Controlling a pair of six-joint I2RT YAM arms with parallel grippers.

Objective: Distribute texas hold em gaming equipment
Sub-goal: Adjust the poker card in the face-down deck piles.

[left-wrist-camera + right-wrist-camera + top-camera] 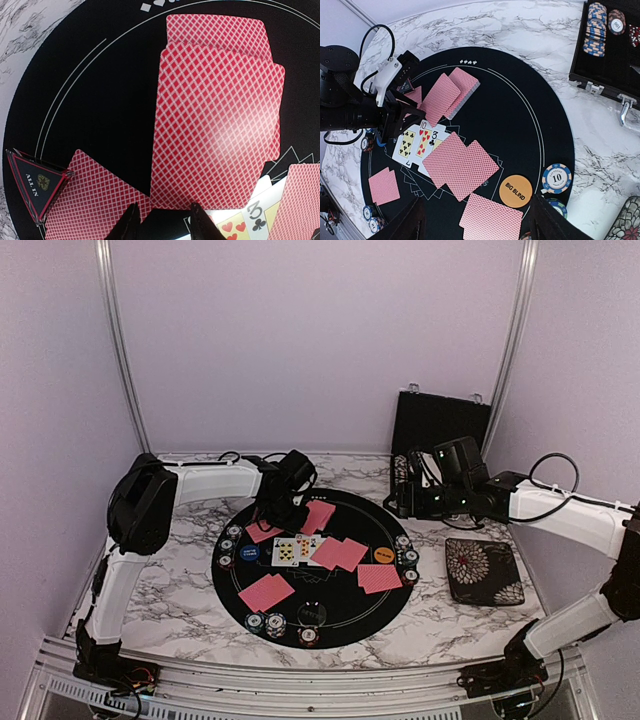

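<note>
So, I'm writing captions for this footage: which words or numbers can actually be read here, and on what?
"ALL IN": on the black triangular marker.
"BIG BLIND": on the orange round button.
"10": on the blue-and-white chip; its rim lettering is too small.
"7", "10", "3": on the face-up cards.
Label on the blue button and numbers on the case chips: too blurred to read.

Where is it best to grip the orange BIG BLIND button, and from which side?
By its thin rim, from straight above, I think: the orange BIG BLIND button is a flat disc lying on the black mat, with no handle. A chip stack and red-backed cards lie close beside it, so come down where bare mat shows.
</note>
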